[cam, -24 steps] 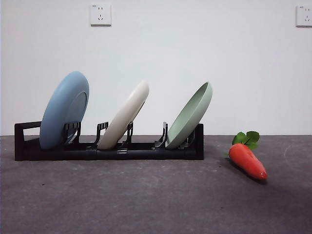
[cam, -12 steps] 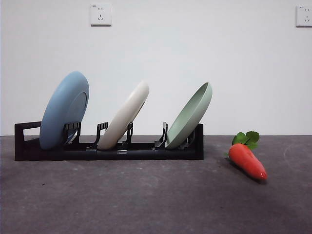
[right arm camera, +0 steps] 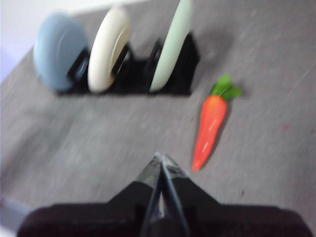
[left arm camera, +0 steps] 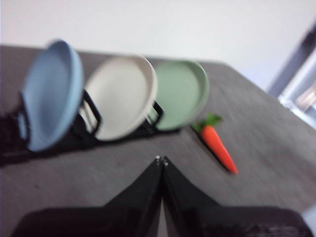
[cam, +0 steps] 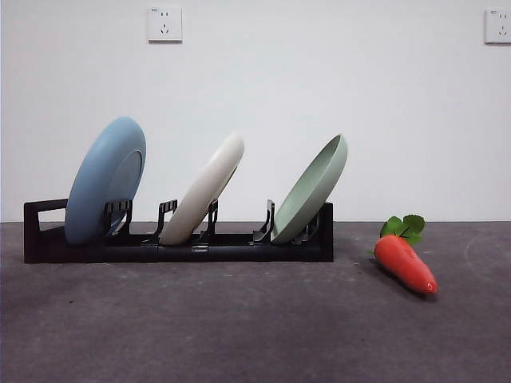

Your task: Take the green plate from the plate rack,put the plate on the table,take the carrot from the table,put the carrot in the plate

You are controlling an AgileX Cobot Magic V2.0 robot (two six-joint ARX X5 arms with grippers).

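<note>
Three plates sit unmoved in the plate rack point(cam: 176, 243) versus a second ago, so no step has started. The green plate point(cam: 313, 191), matte sage with a raised rim, leans in the rightmost slot. The glossy carrot point(cam: 406, 263) lies right of the rack on the mottled grey surface point(cam: 239, 327). The left hand point(left arm camera: 161, 160) and right hand point(right arm camera: 160, 157) are closed, empty, well short of it all.
</note>
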